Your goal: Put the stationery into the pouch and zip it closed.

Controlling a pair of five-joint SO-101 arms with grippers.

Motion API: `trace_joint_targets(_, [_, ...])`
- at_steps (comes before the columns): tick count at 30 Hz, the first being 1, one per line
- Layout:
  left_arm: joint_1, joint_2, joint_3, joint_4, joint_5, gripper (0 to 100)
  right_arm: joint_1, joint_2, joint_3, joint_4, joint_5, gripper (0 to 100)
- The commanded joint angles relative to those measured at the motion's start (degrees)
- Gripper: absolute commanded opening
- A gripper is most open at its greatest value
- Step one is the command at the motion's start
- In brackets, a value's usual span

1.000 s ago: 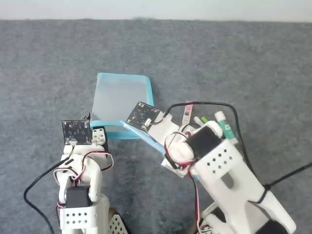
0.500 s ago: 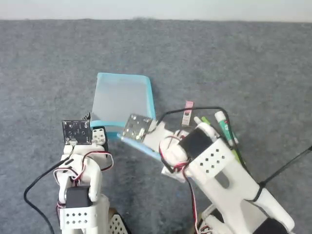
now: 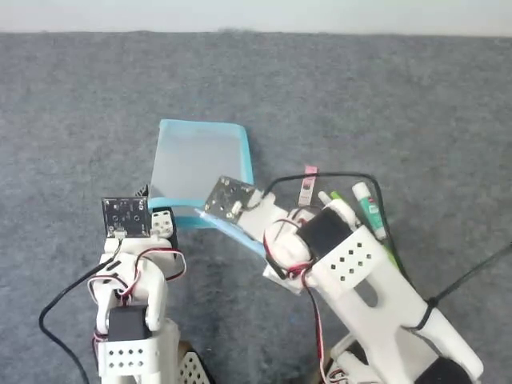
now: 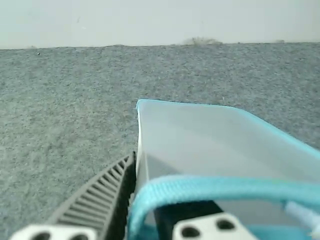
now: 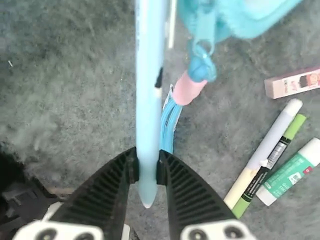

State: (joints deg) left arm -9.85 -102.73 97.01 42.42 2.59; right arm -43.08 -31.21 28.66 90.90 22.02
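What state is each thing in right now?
pouch: unzipped, mouth open
blue pen: gripped, pointing toward pouch
left pincer: shut on pouch
right pincer: shut on blue pen
glue stick: loose on carpet
white marker: loose
green marker: loose
pink box: loose

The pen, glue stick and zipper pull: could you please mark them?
pen (image 5: 148, 100), right wrist view, mid-barrel.
glue stick (image 5: 287, 172), right wrist view, green body.
zipper pull (image 5: 202, 30), right wrist view, blue tab.

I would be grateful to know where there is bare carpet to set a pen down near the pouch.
Bare carpet lies between the pouch and the wall, and left of it in the high view. Crowded: right of it, where pink box, markers and glue stick lie beside the right gripper holding the blue pen.
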Motion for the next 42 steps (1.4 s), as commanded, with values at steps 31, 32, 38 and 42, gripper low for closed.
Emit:
trace_joint_targets(31, [18.46, -0.62, -1.01, 4.4, -5.1, 1, 15.08, 45.32, -46.33, 11.56, -10.11, 0.7])
trace_joint_targets(32, [18.37, -0.62, -0.92, 4.4, -5.1, 1, 14.11, 45.05, -46.51, 11.65, -10.02, 0.7])
trace_joint_targets(38, [18.02, -0.62, -0.84, 4.31, -5.1, 1, 7.52, 38.55, -46.51, 11.65, -9.76, 0.9])
trace_joint_targets(42, [18.02, -0.62, -0.75, 4.31, -5.19, 1, 4.97, 34.33, -46.59, 11.21, -7.82, 0.9])
